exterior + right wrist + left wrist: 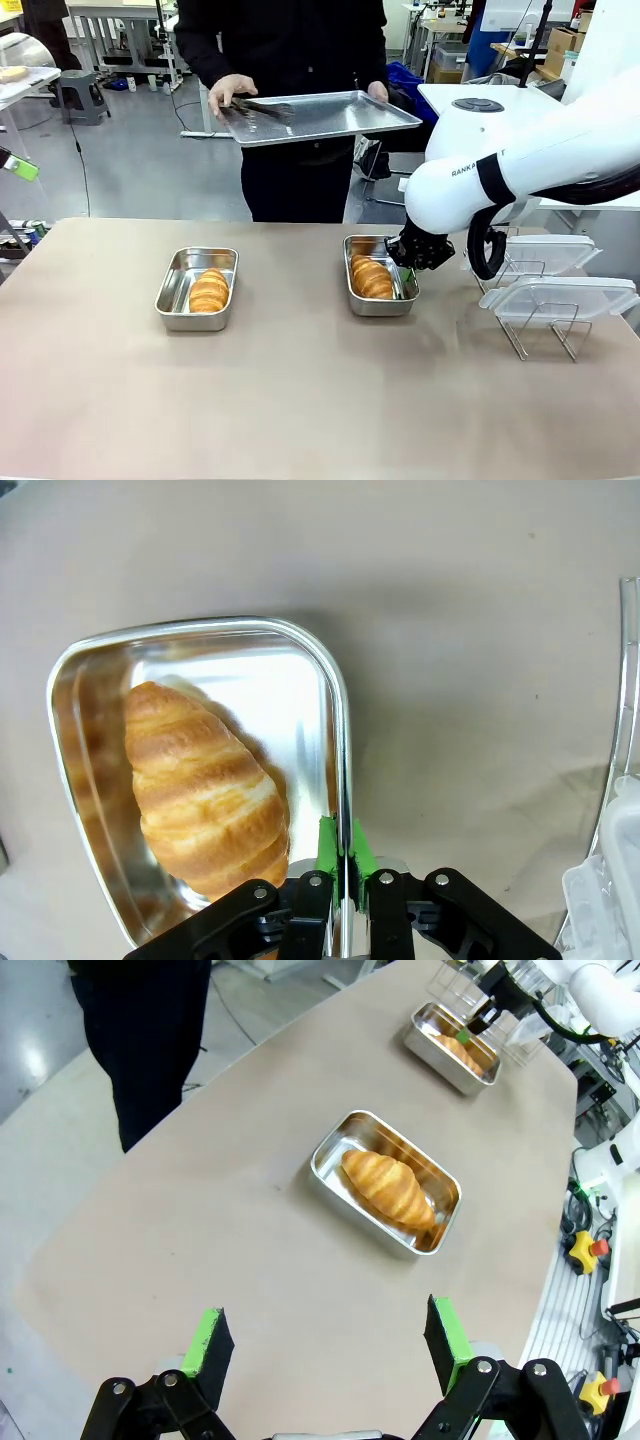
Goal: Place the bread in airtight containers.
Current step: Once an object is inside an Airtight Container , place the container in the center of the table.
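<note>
Two steel airtight containers stand on the table, each with one golden bread roll in it. The left container (172, 292) holds a roll (209, 290). The right container (381, 308) holds a roll (371, 277). My right gripper (408, 272) is shut on this container's right wall. In the right wrist view its green pads (328, 846) pinch the rim of the container (200, 630), beside the bread (200, 790). My left gripper (330, 1345) hangs open above the table, well short of the nearer container (330, 1155) and its bread (388, 1185).
At the far side a person holds a flat metal tray (330, 112) with tongs (262, 106) on it. Two translucent lids (560, 298) rest on a wire rack (545, 335) at the right, close to my right arm. Bare tabletop lies in front of both containers.
</note>
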